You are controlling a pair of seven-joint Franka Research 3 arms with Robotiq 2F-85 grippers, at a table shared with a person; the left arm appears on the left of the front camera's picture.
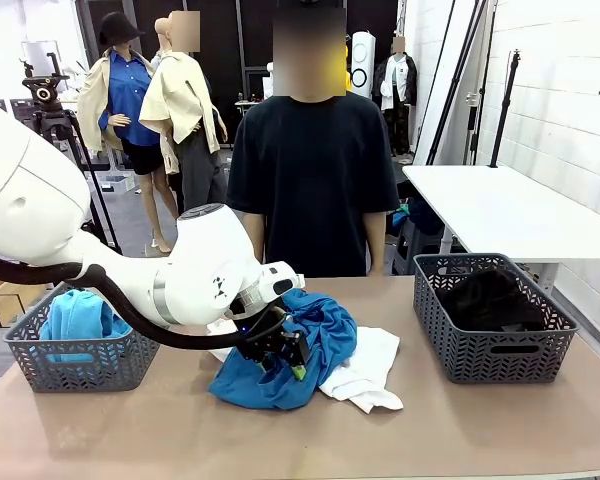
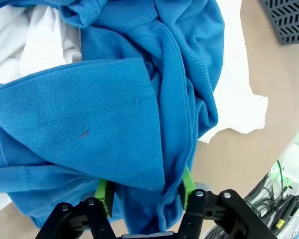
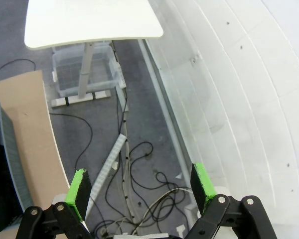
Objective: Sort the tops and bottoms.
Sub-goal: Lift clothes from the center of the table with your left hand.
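A bright blue top (image 1: 325, 335) lies crumpled mid-table over a white top (image 1: 365, 372). My left gripper (image 1: 285, 366) is pressed down into the blue top (image 2: 114, 114). Its jaws stand partly closed with a fold of the blue cloth between the green pads (image 2: 103, 191), still a wide gap apart. White cloth (image 2: 30, 40) shows under and beside the blue. Another turquoise top (image 1: 77, 320) lies in the left grey basket (image 1: 70, 368). The black bottoms (image 1: 490, 300) fill the right grey basket (image 1: 495, 355). My right gripper (image 3: 142, 191) hangs open over the floor beside the table.
A person in a black T-shirt (image 1: 310, 180) stands at the table's far side, behind the pile. A white side table (image 1: 510, 210) stands at the right by the wall. Cables (image 3: 134, 199) lie on the floor below my right gripper.
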